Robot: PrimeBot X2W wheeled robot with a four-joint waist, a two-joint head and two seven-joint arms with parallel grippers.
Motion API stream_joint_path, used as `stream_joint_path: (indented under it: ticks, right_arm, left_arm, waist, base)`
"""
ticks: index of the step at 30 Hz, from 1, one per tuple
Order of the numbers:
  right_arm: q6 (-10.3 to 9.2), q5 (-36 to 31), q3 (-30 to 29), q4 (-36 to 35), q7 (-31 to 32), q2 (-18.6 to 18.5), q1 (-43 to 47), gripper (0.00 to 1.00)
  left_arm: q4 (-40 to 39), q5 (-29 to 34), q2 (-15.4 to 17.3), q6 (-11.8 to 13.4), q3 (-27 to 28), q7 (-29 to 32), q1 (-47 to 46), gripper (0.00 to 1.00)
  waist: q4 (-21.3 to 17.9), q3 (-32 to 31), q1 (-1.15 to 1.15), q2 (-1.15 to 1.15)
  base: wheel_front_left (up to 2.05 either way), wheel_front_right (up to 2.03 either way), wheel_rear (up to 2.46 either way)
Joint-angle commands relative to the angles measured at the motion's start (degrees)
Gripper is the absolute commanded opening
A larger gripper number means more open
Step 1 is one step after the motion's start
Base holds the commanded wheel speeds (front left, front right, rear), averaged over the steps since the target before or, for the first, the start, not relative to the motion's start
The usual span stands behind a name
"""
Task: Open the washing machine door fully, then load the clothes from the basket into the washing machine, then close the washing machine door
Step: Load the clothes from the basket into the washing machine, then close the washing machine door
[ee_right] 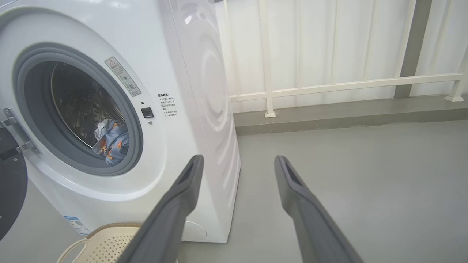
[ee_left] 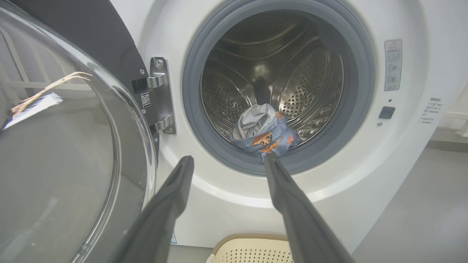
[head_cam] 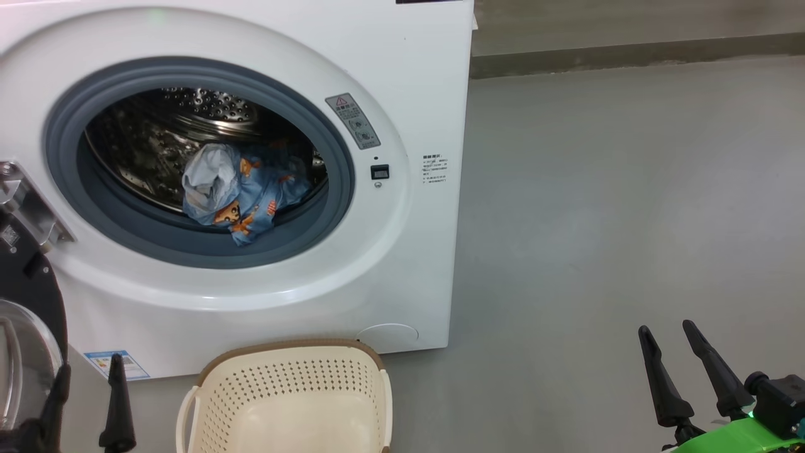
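The white washing machine (head_cam: 415, 82) stands with its door (head_cam: 28, 340) swung open to the left; the door's glass bowl (ee_left: 55, 164) bulges close in the left wrist view. Light blue clothes (head_cam: 242, 189) with orange figures lie in the steel drum at the gasket's lower lip, also seen as clothes (ee_left: 263, 135) and clothes (ee_right: 111, 142). The cream basket (head_cam: 289, 384) sits on the floor in front of the machine with no clothes visible inside. My left gripper (head_cam: 88, 374) is open beside the door, left of the basket. My right gripper (head_cam: 666, 330) is open, low at the right over bare floor.
Grey floor (head_cam: 597, 220) stretches to the right of the machine. A white railing (ee_right: 329, 87) and a low kerb run along the back wall. The door hinge (ee_left: 161, 95) is bolted on the machine's left side.
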Motion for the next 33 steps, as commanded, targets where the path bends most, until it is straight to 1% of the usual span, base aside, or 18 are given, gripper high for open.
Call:
stream_joint_path:
  ticks: [1, 10, 33]
  right_arm:
    - [0.26, 0.1, 0.7, -1.5, -0.5, -1.3, -0.6, 1.0]
    - [0.26, 0.0, 0.1, -1.9, -0.5, -1.1, 0.4, 1.0]
    - [0.26, -0.2, -0.3, -2.1, -0.5, -1.1, 0.3, 1.0]
  left_arm:
    - [-2.0, 0.1, 1.2, 0.0, 2.3, -0.4, -0.4, 1.0]
    - [-4.8, -0.6, 0.9, -0.1, 3.0, -0.4, 2.9, 1.0]
    - [-5.2, -2.5, 1.6, -0.1, 1.2, -0.4, 3.6, 1.0]
  waist:
    - [0.1, -0.3, 0.0, 0.0]
    - [0.1, -0.6, 0.0, 0.0]
    - [0.2, -0.3, 0.0, 0.0]
  base:
    - [0.0, 0.0, 0.0]
    - [0.0, 0.0, 0.0]
    - [0.0, 0.0, 0.0]
